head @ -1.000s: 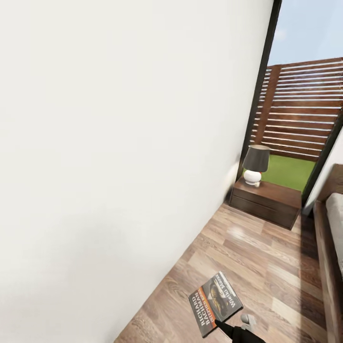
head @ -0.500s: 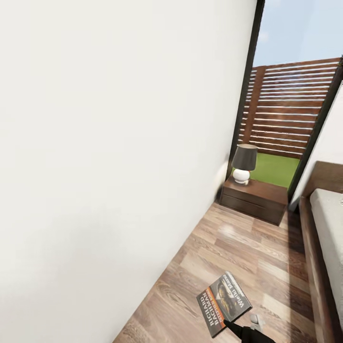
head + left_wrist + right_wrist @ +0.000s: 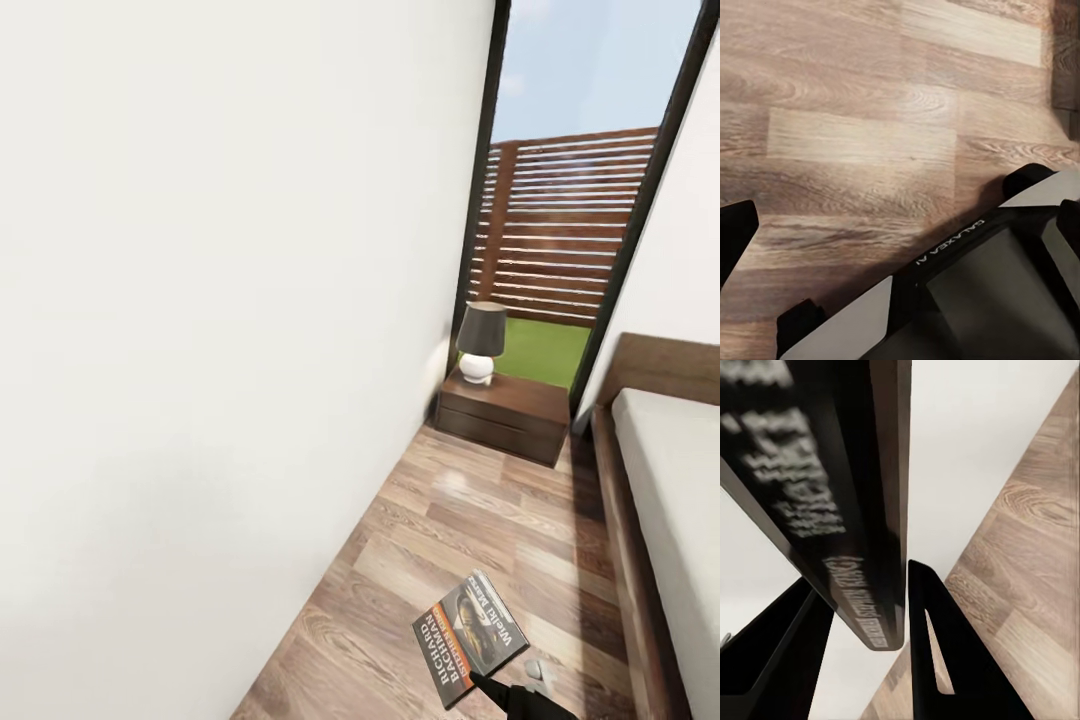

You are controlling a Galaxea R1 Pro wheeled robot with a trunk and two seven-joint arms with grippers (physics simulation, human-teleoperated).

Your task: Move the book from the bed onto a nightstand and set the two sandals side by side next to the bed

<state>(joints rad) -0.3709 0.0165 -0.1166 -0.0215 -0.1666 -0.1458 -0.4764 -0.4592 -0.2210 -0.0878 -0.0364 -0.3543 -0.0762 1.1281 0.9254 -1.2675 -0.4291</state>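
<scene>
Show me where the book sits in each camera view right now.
Head view: book low centre-right, held over the floor by the right pincer.
Right wrist view: dark spine clamped between the fingers.
Left wrist view: no book visible.
Shared landmark: wood-plank floor.

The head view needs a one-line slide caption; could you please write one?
Right claw carries the book over the floor toward the nightstand and lamp beside the bed.

the head view looks forward and down along a white wall (image 3: 220, 330) toward the window (image 3: 570, 210). the left wrist view faces the plank floor (image 3: 862, 112) from close up; the right wrist view looks along its tool (image 3: 862, 607), sharing floor and wall with the head view
</scene>
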